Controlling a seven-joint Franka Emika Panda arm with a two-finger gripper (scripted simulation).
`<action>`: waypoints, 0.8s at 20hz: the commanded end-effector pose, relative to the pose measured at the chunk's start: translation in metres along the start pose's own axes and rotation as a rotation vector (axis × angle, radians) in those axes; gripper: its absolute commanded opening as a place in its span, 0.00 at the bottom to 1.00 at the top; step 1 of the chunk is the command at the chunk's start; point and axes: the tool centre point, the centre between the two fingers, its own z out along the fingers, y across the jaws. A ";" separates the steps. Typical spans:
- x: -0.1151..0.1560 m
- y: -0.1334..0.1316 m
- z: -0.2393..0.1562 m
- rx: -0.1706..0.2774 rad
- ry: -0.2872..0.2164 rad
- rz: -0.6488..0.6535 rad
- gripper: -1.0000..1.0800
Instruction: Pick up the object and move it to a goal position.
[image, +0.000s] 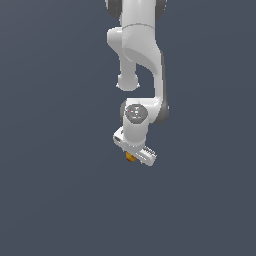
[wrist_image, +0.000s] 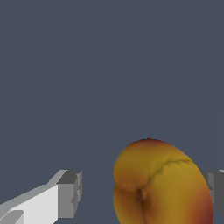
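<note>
The object (wrist_image: 162, 183) is a small round yellow-orange thing with red patches and a dimple at one end. In the exterior view only a sliver of the object (image: 130, 157) peeks out under the white hand. My gripper (image: 135, 155) sits straight over it, pointing down. In the wrist view the gripper (wrist_image: 142, 192) straddles the object. One finger (wrist_image: 68, 194) stands well apart from it, with grey floor showing in the gap. The other finger (wrist_image: 215, 188) is right at the object's side. The gripper is open.
A plain dark grey surface (image: 60, 200) spreads all around with nothing else on it. The white arm (image: 142, 55) rises from the hand toward the top of the exterior view.
</note>
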 end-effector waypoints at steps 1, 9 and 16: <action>-0.010 -0.010 0.006 0.002 -0.008 -0.018 0.00; -0.010 -0.010 0.006 0.002 -0.008 -0.018 0.00; 0.007 0.000 -0.007 0.013 0.014 -0.008 0.00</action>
